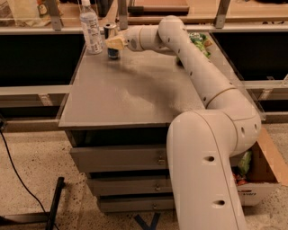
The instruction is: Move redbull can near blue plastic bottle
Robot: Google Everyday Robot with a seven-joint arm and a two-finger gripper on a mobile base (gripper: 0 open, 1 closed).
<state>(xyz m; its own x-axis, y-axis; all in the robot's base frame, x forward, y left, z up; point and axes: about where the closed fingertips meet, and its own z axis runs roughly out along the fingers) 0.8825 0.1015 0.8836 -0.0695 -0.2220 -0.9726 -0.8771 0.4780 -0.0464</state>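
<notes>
The redbull can [110, 31] stands upright at the far left of the grey table [130, 94], a short gap to the right of the blue plastic bottle [91, 32]. The bottle is clear with a white cap and a pale label, and it is taller than the can. My gripper [114, 43] reaches in from the right and is opening around the can's middle, so its yellowish fingers [117, 42] hide part of the body. The can's base is at the tabletop.
A green snack bag [198, 43] lies at the table's far right, partly behind my arm. A shelf rail with posts [54, 13] runs behind the table. A cardboard box [263, 173] sits on the floor at the right. Drawers [117, 157] are below the tabletop.
</notes>
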